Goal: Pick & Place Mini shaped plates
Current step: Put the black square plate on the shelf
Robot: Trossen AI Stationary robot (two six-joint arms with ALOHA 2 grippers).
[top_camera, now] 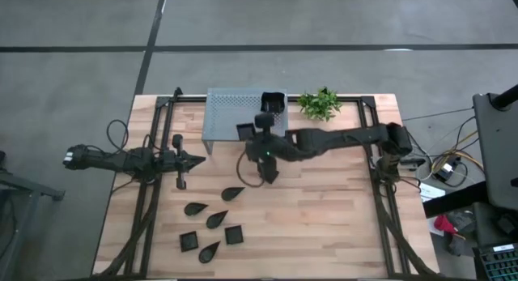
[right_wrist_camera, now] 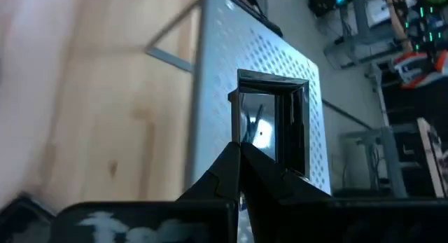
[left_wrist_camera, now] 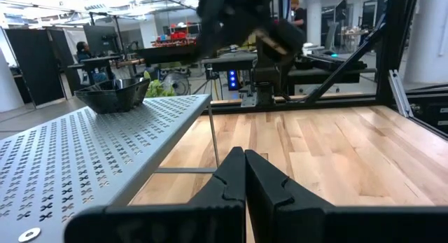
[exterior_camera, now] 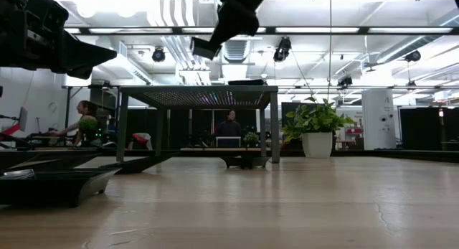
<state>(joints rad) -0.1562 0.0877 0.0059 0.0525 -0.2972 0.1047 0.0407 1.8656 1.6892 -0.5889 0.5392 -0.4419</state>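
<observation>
From above we see six black plates [top_camera: 214,220] lying loose on the front of the tabletop [top_camera: 324,224], leaf shapes and small squares, with one square plate [top_camera: 274,102] already on the grey shelf [top_camera: 227,111] and another dark one [top_camera: 244,131] by its front edge. The right claw [top_camera: 268,172] hangs over the tabletop between shelf and plates; the left claw [top_camera: 197,160] waits at the left side.

At table height, a plate [exterior_camera: 57,183] sits close at the left and the shelf [exterior_camera: 197,97] stands beyond.

Past the left claw [left_wrist_camera: 244,174], fingers pressed together on nothing, the shelf plate [left_wrist_camera: 115,94] shows thin glossy walls.

The right claw [right_wrist_camera: 238,159] is likewise closed, but on the rim of another square plate.

We judge these plates light, stiff, slippery and chippable; pinching a rim edge looks best.
</observation>
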